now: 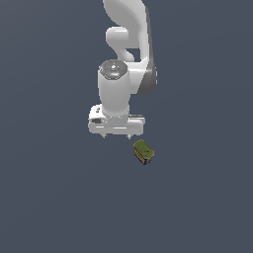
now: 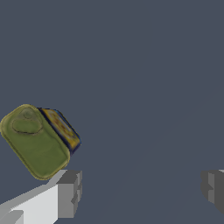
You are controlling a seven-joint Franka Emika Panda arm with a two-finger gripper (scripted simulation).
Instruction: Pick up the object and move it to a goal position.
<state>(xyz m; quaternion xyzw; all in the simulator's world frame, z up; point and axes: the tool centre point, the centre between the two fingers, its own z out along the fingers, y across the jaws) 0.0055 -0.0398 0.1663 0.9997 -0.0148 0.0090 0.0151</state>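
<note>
Arm [image 1: 126, 29] cut off by the exterior view's top edge; base and upper links unseen. Gripper [image 1: 117, 136] fingertips show only as tiny stubs there. Wrist view: both fingers [image 2: 68, 192] clipped by the frame edges, one nearly out of frame. Box [image 2: 37, 140] side markings too blurred to read; its underside hidden.

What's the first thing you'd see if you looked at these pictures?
The big white robot arm jumps out first, hanging in the middle of a plain dark grey floor. Its gripper points down with its fingers spread wide and nothing between them. Just beside it, toward the exterior view's right, lies a tiny box with an olive-green top and orange-yellow marks on its dark side.
</note>
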